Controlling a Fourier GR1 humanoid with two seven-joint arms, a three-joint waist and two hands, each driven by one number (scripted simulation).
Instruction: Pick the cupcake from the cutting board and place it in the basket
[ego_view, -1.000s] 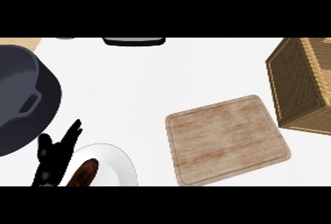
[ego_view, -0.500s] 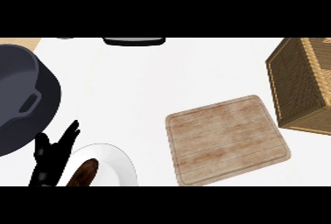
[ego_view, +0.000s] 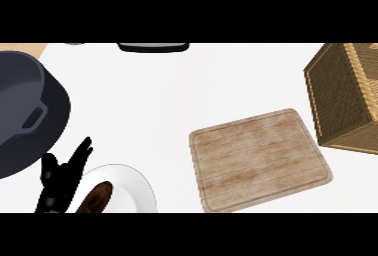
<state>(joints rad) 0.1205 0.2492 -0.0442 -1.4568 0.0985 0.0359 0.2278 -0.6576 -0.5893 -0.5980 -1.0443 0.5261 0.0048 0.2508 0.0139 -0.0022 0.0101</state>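
Here the left robot hand (ego_view: 60, 176) rests open, well apart from the cutting board (ego_view: 258, 160).

Counter (ego_view: 184, 85): white, and it fills most of my view.
Cutting board (ego_view: 258, 157): wooden, lying flat right of centre, turned at a slight angle; I see nothing on top of it.
Basket (ego_view: 347, 95): woven, at the right edge, just beside the board's far right corner.
Pot (ego_view: 26, 107): large, dark, with a side handle, at the left edge.
Plate (ego_view: 136, 187): white, at the lower left, near the pot, carrying a brown item.
Black object (ego_view: 153, 47): at the far edge, only partly visible.
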